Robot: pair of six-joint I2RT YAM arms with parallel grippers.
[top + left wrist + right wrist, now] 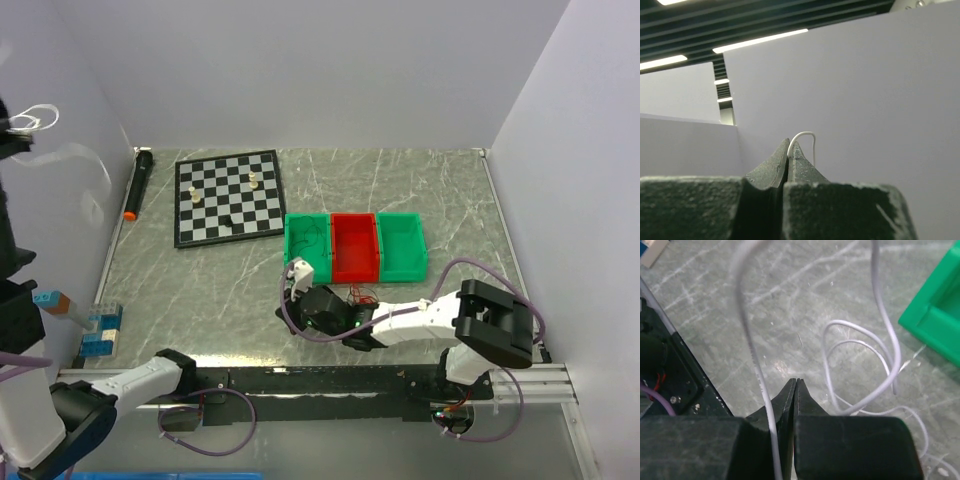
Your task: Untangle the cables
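The cables show as a small tangle of thin red and dark wires (pixel 360 297) on the table just behind my right wrist, in front of the red bin. A thin white wire (pixel 803 135) is pinched in my left gripper (pixel 790 143), which is raised high at the far left (pixel 15 125); its loop (pixel 38 116) hangs by the wall. My right gripper (pixel 796 381) is shut low over the table (pixel 293 292). White wire loops (pixel 860 365) lie ahead of it. One white strand (pixel 752 355) crosses in front of its left finger; nothing shows between the tips.
Three bins stand mid-table: green (pixel 306 240), red (pixel 354 247), green (pixel 402 246); the left one's corner shows in the right wrist view (pixel 935 310). A chessboard with pieces (pixel 228 196), a black marker (pixel 138 183) and blue blocks (pixel 102 330) lie to the left. Walls close in at the left, back and right.
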